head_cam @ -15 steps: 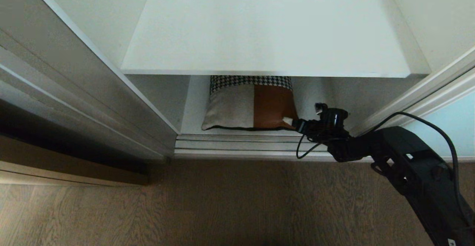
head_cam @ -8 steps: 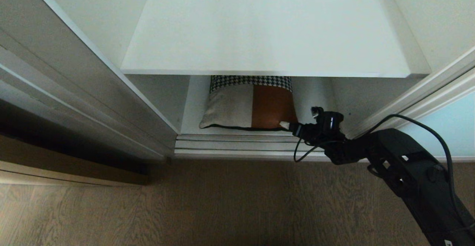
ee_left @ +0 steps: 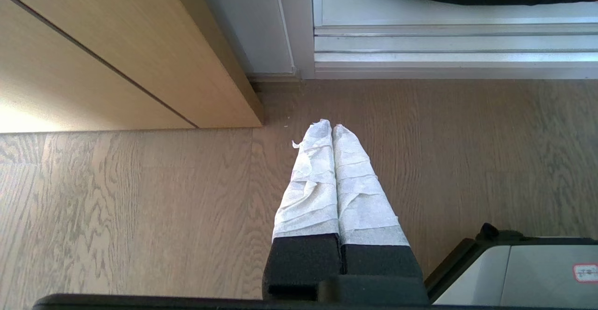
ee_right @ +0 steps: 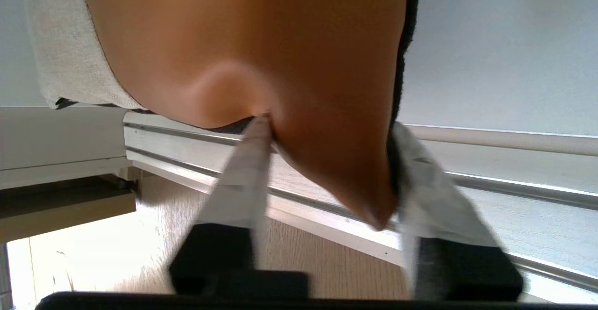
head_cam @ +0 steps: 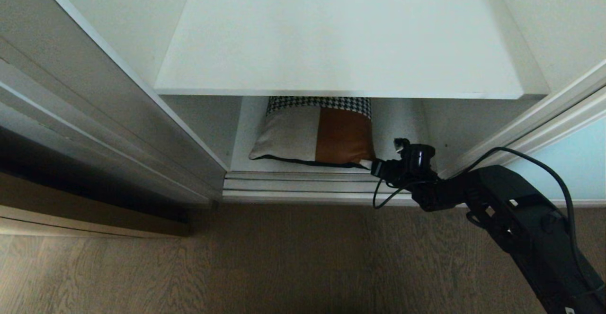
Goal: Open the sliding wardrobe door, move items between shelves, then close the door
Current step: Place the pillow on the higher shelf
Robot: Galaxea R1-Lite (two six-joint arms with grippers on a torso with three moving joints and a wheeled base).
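My right hand (ee_right: 322, 160) pinches the soft cushion (ee_right: 261, 53) by its rust corner nearest the door track; it dents easily

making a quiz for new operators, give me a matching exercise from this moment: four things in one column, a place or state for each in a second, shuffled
Things:
1. cushion
2. left claw
3. right claw
4. upper shelf

Places or states:
A. shut, above the wood floor
B. nothing on the part in view
C. on the bottom board, under the upper shelf
D. closing on the cushion's rust-orange corner

Pairs: 1-C, 2-A, 3-D, 4-B
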